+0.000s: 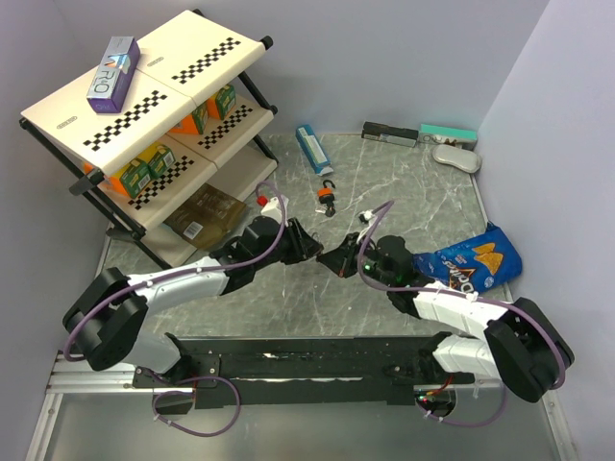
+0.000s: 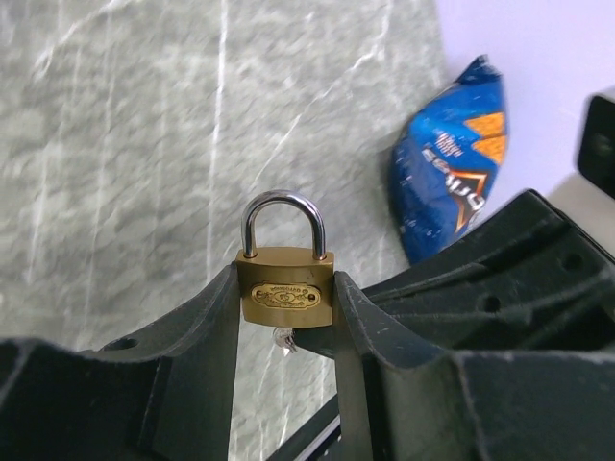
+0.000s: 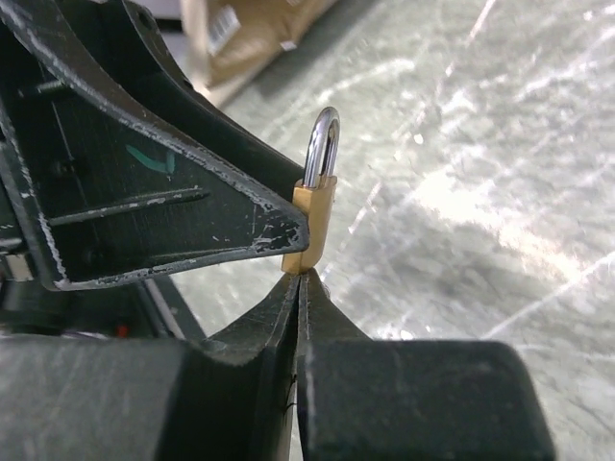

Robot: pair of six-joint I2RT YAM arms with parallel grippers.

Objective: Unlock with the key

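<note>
My left gripper (image 2: 286,280) is shut on a small brass padlock (image 2: 286,293), one finger on each side of its body. The steel shackle (image 2: 283,219) points up and sits closed. From the right, my right gripper (image 3: 304,275) has its jaws pressed together, tips right against the underside of the brass padlock (image 3: 315,223). A small silvery bit of the key (image 2: 282,339) shows under the lock, at the right gripper's tip; the rest of the key is hidden between those fingers. In the top view the left gripper (image 1: 307,247) and the right gripper (image 1: 337,259) meet at mid-table.
A blue chip bag (image 1: 471,261) lies behind the right arm. An orange padlock (image 1: 329,198) and a blue box (image 1: 314,149) lie farther back. A tilted shelf rack (image 1: 144,106) with juice cartons stands at the far left, with a brown pouch (image 1: 204,213) below it.
</note>
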